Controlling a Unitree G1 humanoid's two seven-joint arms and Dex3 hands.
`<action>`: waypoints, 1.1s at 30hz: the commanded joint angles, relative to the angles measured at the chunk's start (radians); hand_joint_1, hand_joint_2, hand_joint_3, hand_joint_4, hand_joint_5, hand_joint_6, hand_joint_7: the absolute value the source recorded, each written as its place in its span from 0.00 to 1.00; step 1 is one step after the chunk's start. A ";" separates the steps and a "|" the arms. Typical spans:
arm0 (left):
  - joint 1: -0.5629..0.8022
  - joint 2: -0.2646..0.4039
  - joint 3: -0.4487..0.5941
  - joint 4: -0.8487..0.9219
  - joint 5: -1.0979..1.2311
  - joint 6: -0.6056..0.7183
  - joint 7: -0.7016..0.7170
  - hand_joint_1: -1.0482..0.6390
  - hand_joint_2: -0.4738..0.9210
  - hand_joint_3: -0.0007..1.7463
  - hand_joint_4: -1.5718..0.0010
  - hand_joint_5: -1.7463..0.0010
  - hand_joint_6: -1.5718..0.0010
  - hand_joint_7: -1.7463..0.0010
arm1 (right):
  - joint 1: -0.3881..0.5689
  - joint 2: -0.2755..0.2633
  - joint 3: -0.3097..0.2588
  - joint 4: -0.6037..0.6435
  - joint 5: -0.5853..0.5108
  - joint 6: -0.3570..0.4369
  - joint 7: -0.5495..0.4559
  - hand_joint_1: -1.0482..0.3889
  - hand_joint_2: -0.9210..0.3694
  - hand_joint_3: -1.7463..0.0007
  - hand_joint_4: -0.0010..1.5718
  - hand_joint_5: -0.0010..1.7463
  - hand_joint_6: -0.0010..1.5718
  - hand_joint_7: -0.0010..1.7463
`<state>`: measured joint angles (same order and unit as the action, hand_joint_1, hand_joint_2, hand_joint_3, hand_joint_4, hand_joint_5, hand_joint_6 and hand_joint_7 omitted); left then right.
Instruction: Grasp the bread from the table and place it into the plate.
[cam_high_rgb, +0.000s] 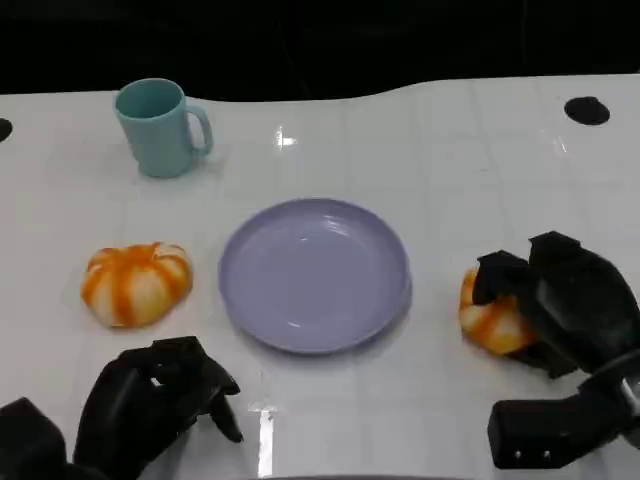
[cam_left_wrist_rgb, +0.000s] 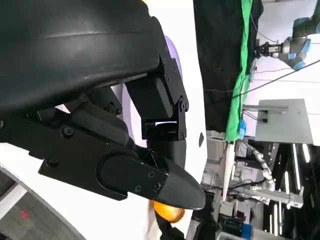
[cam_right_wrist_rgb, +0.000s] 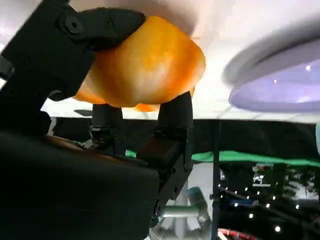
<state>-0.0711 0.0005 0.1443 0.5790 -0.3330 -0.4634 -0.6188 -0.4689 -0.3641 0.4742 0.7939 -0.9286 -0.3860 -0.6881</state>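
A lilac plate (cam_high_rgb: 315, 272) lies in the middle of the white table. An orange-and-white bread (cam_high_rgb: 136, 283) sits to its left, untouched. A second orange bread (cam_high_rgb: 490, 318) is just off the plate's right rim, and my right hand (cam_high_rgb: 560, 305) grips it from the right. In the right wrist view black fingers (cam_right_wrist_rgb: 175, 120) wrap round that bread (cam_right_wrist_rgb: 145, 65), with the plate (cam_right_wrist_rgb: 280, 85) close beyond. My left hand (cam_high_rgb: 160, 400) hovers near the front edge, below the left bread, holding nothing, its fingers (cam_left_wrist_rgb: 165, 185) loosely apart.
A teal mug (cam_high_rgb: 158, 127) stands at the back left. A black round hole (cam_high_rgb: 586, 110) marks the table's far right corner. The table's dark far edge runs along the back. Bare tabletop lies between the plate and the front edge.
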 joint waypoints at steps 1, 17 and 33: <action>0.009 0.007 0.002 -0.010 0.006 -0.002 0.015 0.07 1.00 0.03 0.26 0.31 0.24 0.56 | -0.023 0.004 -0.003 0.023 0.026 -0.023 -0.054 0.67 0.49 0.28 0.61 1.00 0.52 0.91; 0.009 0.008 -0.002 -0.006 0.012 -0.007 0.017 0.06 1.00 0.03 0.26 0.32 0.23 0.56 | -0.083 0.071 -0.029 -0.074 0.159 -0.154 0.015 0.61 0.48 0.23 0.64 1.00 0.47 1.00; 0.016 0.004 -0.003 -0.010 0.013 -0.001 0.021 0.06 1.00 0.03 0.25 0.32 0.22 0.56 | -0.287 0.294 -0.014 0.172 0.228 -0.192 0.122 0.61 0.52 0.16 0.62 1.00 0.48 0.97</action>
<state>-0.0681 -0.0019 0.1404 0.5750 -0.3240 -0.4658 -0.6079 -0.7128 -0.0840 0.4674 0.9223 -0.7195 -0.5677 -0.5628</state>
